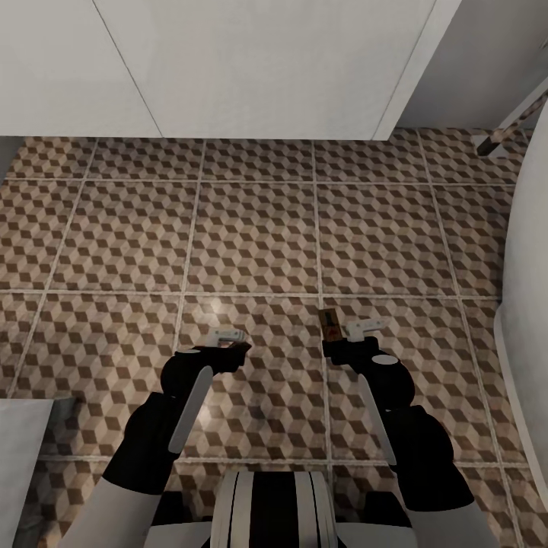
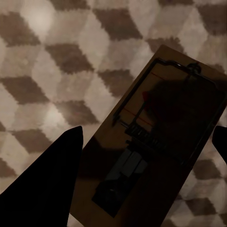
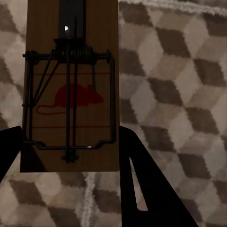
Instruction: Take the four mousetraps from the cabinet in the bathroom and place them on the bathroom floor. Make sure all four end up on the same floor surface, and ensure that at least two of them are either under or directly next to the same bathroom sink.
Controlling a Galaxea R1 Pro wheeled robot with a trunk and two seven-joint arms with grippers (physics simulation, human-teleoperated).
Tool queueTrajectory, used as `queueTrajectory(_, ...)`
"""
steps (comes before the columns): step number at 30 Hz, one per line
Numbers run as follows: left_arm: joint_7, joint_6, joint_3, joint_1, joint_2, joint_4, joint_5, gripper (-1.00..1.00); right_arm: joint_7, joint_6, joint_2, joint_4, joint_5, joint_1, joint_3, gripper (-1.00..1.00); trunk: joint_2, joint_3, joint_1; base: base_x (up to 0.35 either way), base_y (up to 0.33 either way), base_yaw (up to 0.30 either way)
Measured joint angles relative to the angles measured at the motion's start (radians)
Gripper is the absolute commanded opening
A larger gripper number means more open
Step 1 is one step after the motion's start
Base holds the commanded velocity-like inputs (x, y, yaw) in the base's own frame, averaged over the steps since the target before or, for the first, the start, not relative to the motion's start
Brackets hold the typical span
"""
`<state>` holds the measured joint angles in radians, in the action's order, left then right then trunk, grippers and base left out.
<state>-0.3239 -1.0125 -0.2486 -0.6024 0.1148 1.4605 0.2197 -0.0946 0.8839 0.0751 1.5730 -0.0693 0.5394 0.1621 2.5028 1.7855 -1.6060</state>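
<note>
Left gripper [image 2: 146,161] pinching one mousetrap [image 2: 156,142], right gripper [image 3: 71,161] another [image 3: 71,94]; both carried low over bathroom floor [image 1: 251,236], presumably for set-down near white vanity [image 1: 251,68].

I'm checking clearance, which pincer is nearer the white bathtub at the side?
Right. The right pincer, holding a mousetrap, is on the side of the bathtub; the left pincer is farther across the floor.

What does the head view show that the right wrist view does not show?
Head view alone: the white vanity, both arms, and the left gripper. Right wrist view alone: close detail of the mousetrap, with a red mouse print and wire spring. Both share: that mousetrap at the right gripper, over the bathroom floor.
</note>
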Motion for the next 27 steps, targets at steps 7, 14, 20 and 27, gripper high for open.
queueTrajectory(7,0.000,0.000,-0.001,0.000,0.000,0.000,0.000,-1.00,0.001,-0.003,-0.002,0.000,0.000,-0.001,0.000,-1.00,0.000,0.000,0.000,0.000,0.000,0.000)
queueTrajectory(14,0.001,0.000,-0.002,0.000,0.002,0.000,0.000,-1.00,0.002,-0.007,-0.003,0.000,0.000,0.000,-0.001,-1.00,0.000,0.000,0.000,0.000,0.000,0.000)
queueTrajectory(20,0.000,0.000,-0.002,0.000,0.002,0.001,0.000,-1.00,0.001,-0.003,-0.002,0.000,0.000,0.000,0.001,-1.00,0.000,0.000,0.000,0.000,0.000,0.000)
queueTrajectory(27,0.000,0.000,-0.002,0.000,0.002,0.002,0.000,-1.00,0.001,-0.003,-0.002,0.000,0.000,0.000,0.001,-1.00,0.000,0.000,0.000,0.000,0.000,0.000)
